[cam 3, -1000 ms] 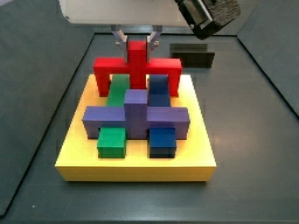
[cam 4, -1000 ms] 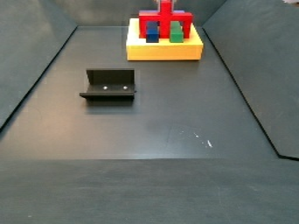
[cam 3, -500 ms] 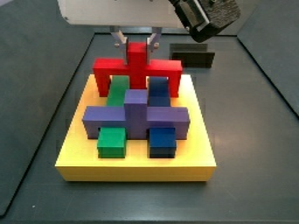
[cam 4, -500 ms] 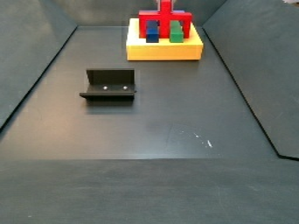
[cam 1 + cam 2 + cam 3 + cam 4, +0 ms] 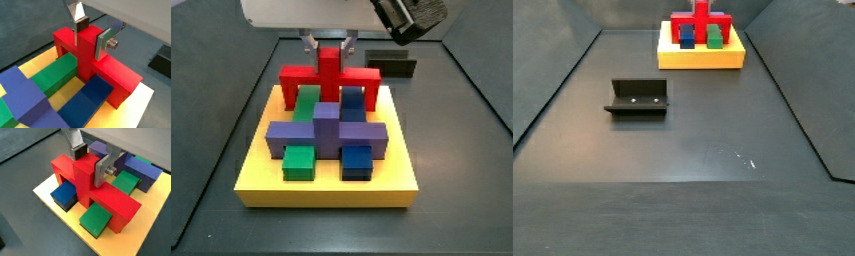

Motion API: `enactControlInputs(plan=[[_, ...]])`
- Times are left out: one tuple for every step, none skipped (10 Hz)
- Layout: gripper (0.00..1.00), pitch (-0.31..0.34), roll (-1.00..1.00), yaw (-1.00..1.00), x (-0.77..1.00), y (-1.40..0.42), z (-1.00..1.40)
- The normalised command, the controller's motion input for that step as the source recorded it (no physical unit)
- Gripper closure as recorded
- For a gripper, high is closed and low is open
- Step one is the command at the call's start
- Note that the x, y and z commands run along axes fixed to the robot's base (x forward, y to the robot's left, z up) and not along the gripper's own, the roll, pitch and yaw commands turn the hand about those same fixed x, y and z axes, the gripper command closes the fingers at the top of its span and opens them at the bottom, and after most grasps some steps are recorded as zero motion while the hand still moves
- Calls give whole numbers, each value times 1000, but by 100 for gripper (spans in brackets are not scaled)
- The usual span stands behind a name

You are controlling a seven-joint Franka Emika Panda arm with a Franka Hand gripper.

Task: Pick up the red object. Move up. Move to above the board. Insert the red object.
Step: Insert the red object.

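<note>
The red object [image 5: 329,75] stands with its two legs down on the far end of the yellow board [image 5: 325,190], straddling a green block [image 5: 53,80] and a blue block [image 5: 87,97]. My gripper [image 5: 329,42] hangs above it, its fingers [image 5: 105,42] pressed on either side of the upright stem. Both wrist views show the pads against the stem of the red object [image 5: 87,50] [image 5: 100,193], with the gripper [image 5: 90,34] [image 5: 90,162] shut on it. A purple cross-shaped block [image 5: 325,130] lies mid-board.
The dark fixture [image 5: 637,97] stands on the grey floor well away from the board [image 5: 700,58], and it also shows behind the board in a side view [image 5: 392,64]. Small green [image 5: 298,162] and blue [image 5: 357,162] blocks sit at the board's near end. Dark walls edge the floor.
</note>
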Motion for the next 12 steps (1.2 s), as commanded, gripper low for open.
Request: enactControlInputs(plan=[[100, -40, -211, 240, 126, 0, -231], [100, -34, -204, 271, 129, 0, -220], [100, -10, -187, 234, 189, 0, -194], [100, -36, -167, 183, 106, 0, -237], [100, -21, -47, 60, 0, 0, -257], [100, 0, 0, -14, 0, 0, -380], [100, 0, 0, -34, 0, 0, -726], [100, -20, 0, -9, 0, 0, -937], [100, -67, -51, 0, 0, 34, -1000], [100, -90, -69, 0, 0, 29, -946], [100, 0, -19, 0, 0, 0, -14], [100, 0, 0, 0, 0, 0, 0]])
